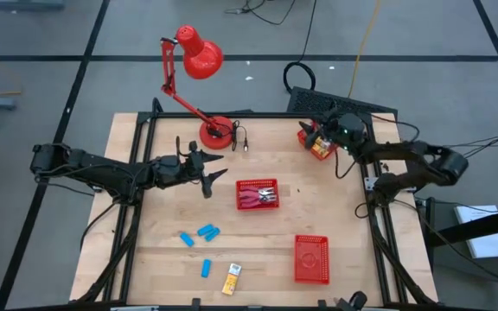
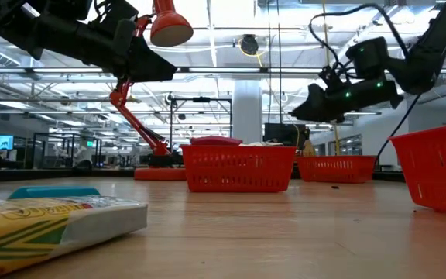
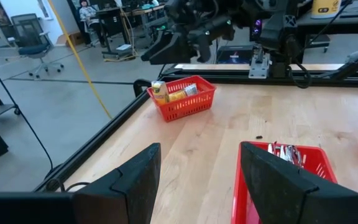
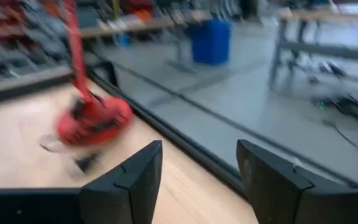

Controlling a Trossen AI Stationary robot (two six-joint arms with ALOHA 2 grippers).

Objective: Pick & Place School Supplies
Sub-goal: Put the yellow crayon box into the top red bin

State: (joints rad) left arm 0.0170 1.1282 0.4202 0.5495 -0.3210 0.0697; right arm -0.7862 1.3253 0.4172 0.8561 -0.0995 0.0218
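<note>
left gripper [image 1: 214, 173]: fingers spread wide, holding nothing, raised off the desk [image 1: 162, 259] just left of the centre basket [image 1: 258, 194], pointing at it
right gripper [image 1: 325, 130]: fingers wide apart in its wrist view, nothing between them, raised above the back-right basket [image 1: 316, 142], well right of the centre basket
centre basket: red mesh, holds red-handled metal tools [image 1: 259, 197]; left wrist view shows metal tips [image 3: 286, 152] over the rim
back-right basket: red mesh, holds yellow packets [image 3: 169, 93]; sits near the desk's back right corner
front basket [image 1: 311, 257]: red mesh, in front and to the right of the centre basket; contents can't tell
blue blocks [image 1: 202, 233]: three in a loose cluster, in front and to the left of the centre basket; a fourth [image 1: 206, 269] farther forward
yellow-and-white packet [image 1: 232, 279]: lying flat near the front edge, just right of the fourth blue block, in front of the centre basket
desk lamp [image 1: 199, 56]: red, base behind and left of the centre basket
</note>
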